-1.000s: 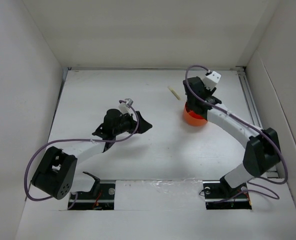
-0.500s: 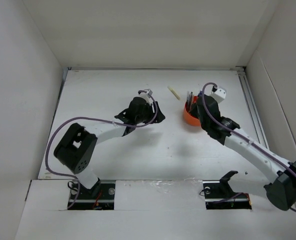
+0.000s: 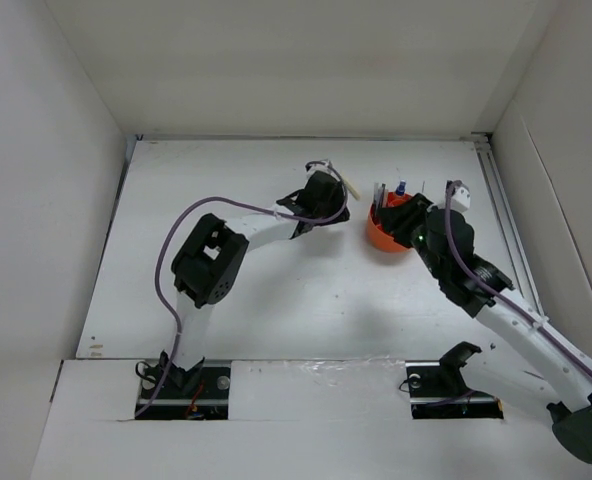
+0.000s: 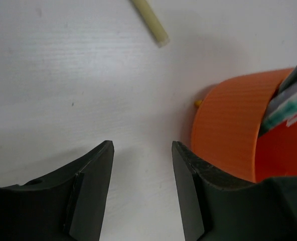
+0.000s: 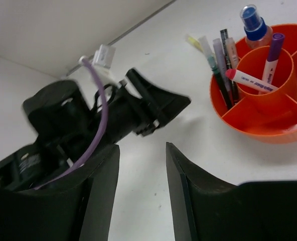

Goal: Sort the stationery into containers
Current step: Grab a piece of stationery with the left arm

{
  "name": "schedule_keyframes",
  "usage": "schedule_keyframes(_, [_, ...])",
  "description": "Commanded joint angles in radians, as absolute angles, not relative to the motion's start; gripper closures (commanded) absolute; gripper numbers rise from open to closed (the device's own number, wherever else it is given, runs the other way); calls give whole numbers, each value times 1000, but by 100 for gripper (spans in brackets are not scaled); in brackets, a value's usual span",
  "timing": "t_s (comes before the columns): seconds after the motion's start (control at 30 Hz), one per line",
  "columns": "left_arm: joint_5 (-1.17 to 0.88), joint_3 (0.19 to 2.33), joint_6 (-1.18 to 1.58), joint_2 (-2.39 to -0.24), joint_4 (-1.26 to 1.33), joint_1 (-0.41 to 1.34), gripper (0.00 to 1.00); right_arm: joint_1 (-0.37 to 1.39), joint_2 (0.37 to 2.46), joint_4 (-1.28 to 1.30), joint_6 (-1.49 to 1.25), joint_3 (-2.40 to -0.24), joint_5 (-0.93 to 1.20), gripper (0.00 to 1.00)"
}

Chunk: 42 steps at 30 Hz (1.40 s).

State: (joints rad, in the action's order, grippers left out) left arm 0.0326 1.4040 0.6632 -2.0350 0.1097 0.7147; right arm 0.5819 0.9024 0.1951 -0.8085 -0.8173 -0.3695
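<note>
The orange tub (image 3: 384, 238) stands at the far right of centre. It holds several pens (image 5: 219, 60), a purple marker (image 5: 274, 49), the white red-tipped stick (image 5: 249, 80) and the blue-capped bottle (image 5: 253, 22). A cream stick (image 3: 352, 190) lies on the table just left of the tub and also shows in the left wrist view (image 4: 151, 22). My left gripper (image 3: 332, 196) is open and empty, right beside the cream stick, with the tub (image 4: 234, 130) next to its right finger. My right gripper (image 3: 416, 224) is open and empty at the tub's right edge. I cannot make out scissors.
White walls enclose the table on the left, back and right. A metal rail (image 3: 501, 200) runs along the right side. The left arm's purple cable (image 5: 101, 120) and wrist fill the space in front of my right gripper (image 5: 141, 150).
My left arm has stretched far to the right, up to the cream stick and the tub. My right gripper has drawn back from over the tub, uncovering its contents.
</note>
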Motion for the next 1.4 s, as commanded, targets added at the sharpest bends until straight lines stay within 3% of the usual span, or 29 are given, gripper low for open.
schedule_keyframes(0.0, [113, 1576, 699, -2109, 10, 721, 53, 577, 832, 143, -811, -807, -318, 52])
schedule_keyframes(0.63, [230, 2279, 738, -2542, -273, 742, 47, 558, 759, 143, -811, -798, -249, 50])
schedule_keyframes(1.13, [278, 2367, 718, -2651, -307, 713, 51, 549, 739, 143, -811, -798, -230, 48])
schedule_keyframes(1.37, [268, 2410, 709, -2684, -307, 704, 60, 540, 739, 143, -811, -788, -221, 48])
